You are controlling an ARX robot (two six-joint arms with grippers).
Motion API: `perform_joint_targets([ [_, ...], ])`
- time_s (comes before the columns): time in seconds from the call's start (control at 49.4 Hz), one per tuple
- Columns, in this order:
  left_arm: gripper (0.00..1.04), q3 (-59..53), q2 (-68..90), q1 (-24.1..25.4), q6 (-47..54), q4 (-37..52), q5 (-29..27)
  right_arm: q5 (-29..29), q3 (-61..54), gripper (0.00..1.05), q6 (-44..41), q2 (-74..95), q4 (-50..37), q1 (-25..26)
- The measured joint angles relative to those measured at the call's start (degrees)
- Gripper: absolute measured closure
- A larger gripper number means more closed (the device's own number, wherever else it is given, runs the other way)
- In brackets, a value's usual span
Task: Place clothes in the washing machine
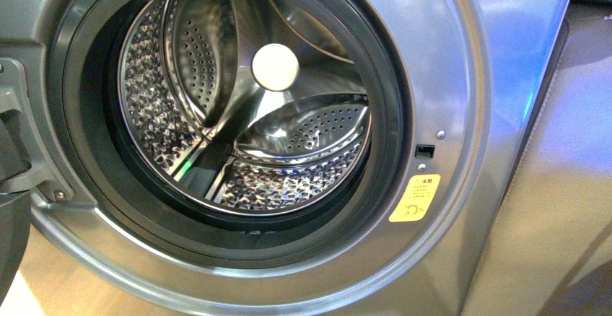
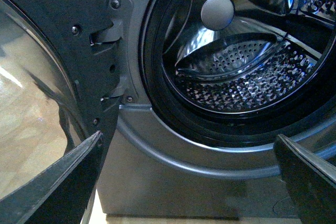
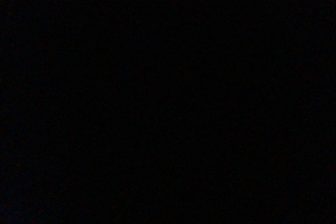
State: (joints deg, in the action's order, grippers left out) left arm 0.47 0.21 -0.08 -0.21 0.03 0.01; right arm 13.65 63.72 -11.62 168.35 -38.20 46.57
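Since its two dark, flat fingers [image 2: 68, 182] stand far apart with nothing between them, the left gripper [image 2: 188, 136] is spread wide and empty. It faces the lower front of the washing machine [image 1: 462, 78] without touching it. The right wrist view is dark, so I cannot tell how the right gripper stands. Just beyond the left gripper, the open door [image 2: 31, 103] hangs beside the porthole, a curved pane of glass in a dark plastic frame, hung from grey hinges [image 2: 107, 35] on the machine's face. The washing machine fills the front view, its smooth silver-grey shell curving into a broad round rim. Inside that rim sits a thick, dark rubber gasket [image 1: 393, 114]. Within the gasket lies the drum [image 1: 148, 114], shiny steel embossed in a glittering pattern, showing only its own bare metal. Rounded, perforated paddles [image 1: 202, 49] rise from the drum wall, and a pale round cap [image 1: 275, 66] marks the middle of its back. On the rim beside the gasket are a small dark latch slot [image 1: 425, 151] and, under it, a yellow sticker [image 1: 415, 198].
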Motion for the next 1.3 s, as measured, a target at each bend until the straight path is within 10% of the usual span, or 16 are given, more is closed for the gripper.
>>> perform_joint_targets([
  [0.466,0.07,0.00,0.00,0.00,0.00,0.00,0.00,1.07,0.39,0.09,-1.29,0.57,0.72,0.98],
  [1.073,0.07,0.00,0.00,0.00,-0.02,0.00,0.00,-0.04,-4.92,0.87,-0.52,-3.39,-2.32,-0.13],
  [1.296,0.07,0.00,0.00,0.00,0.00,0.00,0.00,1.90,-12.57,0.93,0.87,-13.40,-3.85,-1.42],
])
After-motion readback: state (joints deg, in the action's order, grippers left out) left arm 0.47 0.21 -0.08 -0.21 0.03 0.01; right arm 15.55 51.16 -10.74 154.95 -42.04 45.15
